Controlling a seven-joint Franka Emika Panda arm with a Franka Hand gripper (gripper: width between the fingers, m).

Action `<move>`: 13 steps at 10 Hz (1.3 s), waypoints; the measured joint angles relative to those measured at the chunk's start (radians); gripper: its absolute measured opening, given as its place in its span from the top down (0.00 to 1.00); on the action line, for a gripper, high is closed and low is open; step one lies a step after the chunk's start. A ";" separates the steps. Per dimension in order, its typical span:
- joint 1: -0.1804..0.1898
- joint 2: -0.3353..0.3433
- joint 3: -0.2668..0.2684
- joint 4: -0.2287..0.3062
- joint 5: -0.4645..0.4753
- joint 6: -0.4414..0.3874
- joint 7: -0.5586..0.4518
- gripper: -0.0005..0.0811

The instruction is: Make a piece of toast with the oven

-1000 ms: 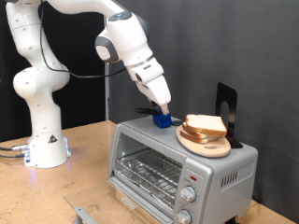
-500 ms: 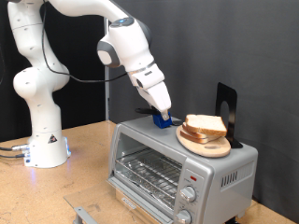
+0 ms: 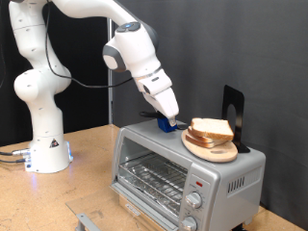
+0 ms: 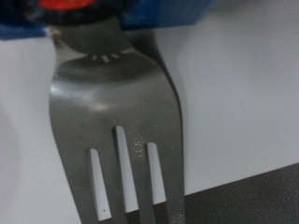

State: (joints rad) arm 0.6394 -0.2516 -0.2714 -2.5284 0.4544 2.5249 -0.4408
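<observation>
The silver toaster oven stands on the wooden table with its glass door open and the wire rack visible inside. On its top sits a round wooden plate carrying two stacked slices of bread, pale with a tan crust. My gripper hangs just above the oven top, a little towards the exterior view's left of the plate. The wrist view is filled by a metal fork whose neck runs up to a blue object, tines pointing away over a pale surface.
A black upright stand rises behind the plate at the oven's far corner. Two round knobs sit on the oven's front panel. The white arm base stands at the exterior view's left. The handle of the open oven door juts out over the table.
The arm has shifted slightly down, bringing the gripper a little closer to the oven top. The bread and oven have not moved.
</observation>
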 joint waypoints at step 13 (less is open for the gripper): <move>0.006 0.017 0.009 -0.011 0.024 0.004 0.028 0.29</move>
State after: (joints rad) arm 0.6450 -0.2348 -0.2622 -2.5396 0.4782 2.5284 -0.4132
